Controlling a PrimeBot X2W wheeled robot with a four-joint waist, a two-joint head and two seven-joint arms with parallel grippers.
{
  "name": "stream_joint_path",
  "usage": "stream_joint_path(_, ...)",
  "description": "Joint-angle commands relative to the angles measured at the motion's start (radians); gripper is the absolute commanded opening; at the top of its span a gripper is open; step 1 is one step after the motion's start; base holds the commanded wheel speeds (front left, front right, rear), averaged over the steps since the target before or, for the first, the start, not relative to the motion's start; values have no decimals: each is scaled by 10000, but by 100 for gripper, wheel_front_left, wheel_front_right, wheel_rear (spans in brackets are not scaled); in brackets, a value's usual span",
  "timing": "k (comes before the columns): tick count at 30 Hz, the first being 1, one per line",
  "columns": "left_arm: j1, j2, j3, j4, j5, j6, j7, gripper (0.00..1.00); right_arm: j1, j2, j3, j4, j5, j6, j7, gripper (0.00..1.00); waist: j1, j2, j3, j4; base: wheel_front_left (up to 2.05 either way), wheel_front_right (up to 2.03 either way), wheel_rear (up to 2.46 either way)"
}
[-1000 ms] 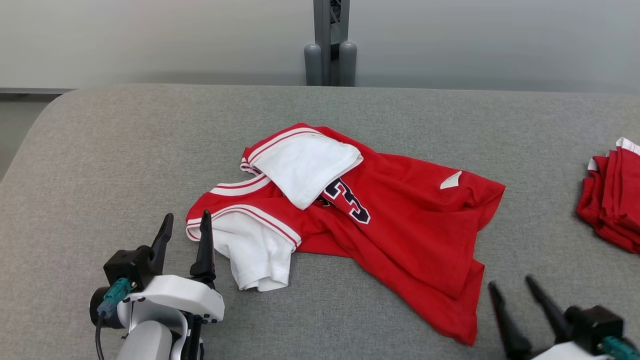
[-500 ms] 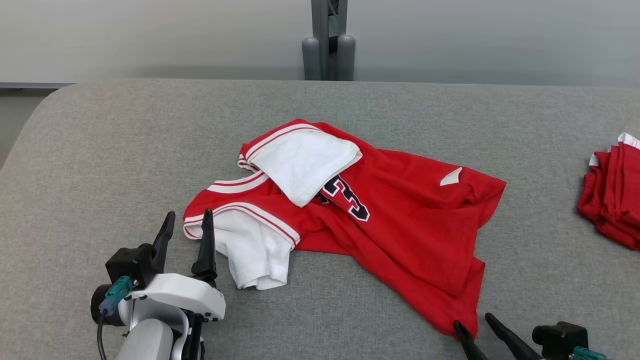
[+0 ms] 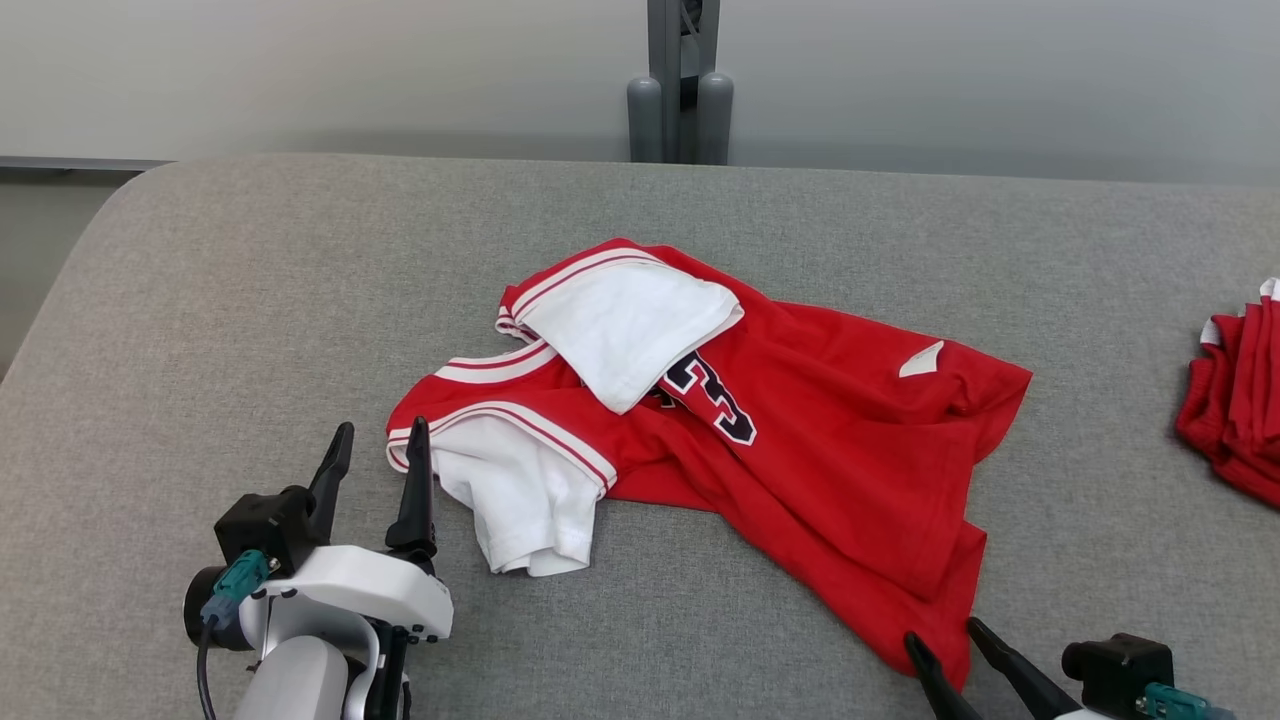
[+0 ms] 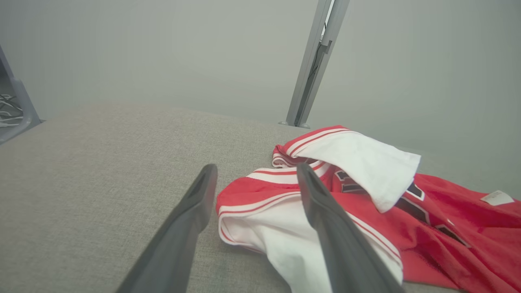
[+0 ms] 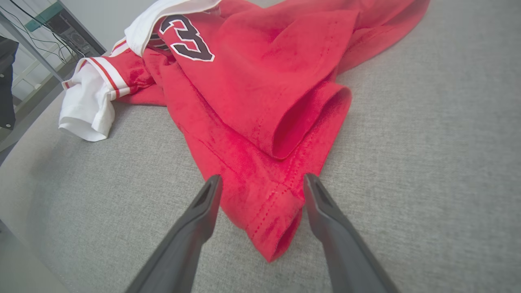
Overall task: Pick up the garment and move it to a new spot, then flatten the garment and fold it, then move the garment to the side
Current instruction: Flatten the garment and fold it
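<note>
Garment (image 3: 800, 450) is lying crumpled near the middle of the grey table (image 3: 250, 300), red body spreading toward the right, collar end toward the left. One white sleeve (image 3: 520, 500) is trailing off the near-left side. The other sleeve (image 3: 630, 330) is lying folded back over the chest, covering part of the dark number (image 3: 710, 395). A small white tag (image 3: 920, 358) is showing on the far right part of the red cloth.

Left gripper (image 3: 380, 425) is standing wide open just beside the near sleeve, holding nothing. In the left wrist view its right finger is crossing the sleeve's striped cuff; it may be hovering above the cloth rather than touching, the angle being too flat to tell.

Right gripper (image 3: 941, 630) is also standing wide open, at the garment's near-right hem corner. In the right wrist view that corner is showing between the two fingers, not pinched.

A second red pile (image 3: 1235, 420) is lying at the table's right edge, well apart from the garment. A grey post (image 3: 680, 80) is rising behind the table's far edge.
</note>
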Motion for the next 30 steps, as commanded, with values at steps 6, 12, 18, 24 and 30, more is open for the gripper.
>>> stream_joint_path(6, -4, 42, 11, -12, 28, 39, -43, 100, -146, -106, 38, 85, 54, -4, -193, 75, 0, -1, -20, 40, 0, 0, 0)
stream_joint_path(12, -17, 44, 9, -30, -2, 53, -43, 100, -207, -86, -116, 175, -101, -4, -390, 0, 0, -1, 3, 56, 0, 0, 0)
stream_joint_path(18, -29, 42, 30, -38, -34, 68, -43, 100, -268, -74, -208, 279, -298, -4, -479, 0, 0, -1, 16, 68, 0, 0, 0)
stream_joint_path(24, 48, 42, 105, -60, -15, 72, -43, 100, -495, -161, -650, 21, -772, -4, -1090, 0, 0, -1, -57, 26, 0, 0, 0)
stream_joint_path(30, 103, 42, 66, -111, -77, 89, -43, 100, -771, -27, -1902, -512, -1986, -4, -2022, 0, 0, -1, -162, -57, 0, 0, 0)
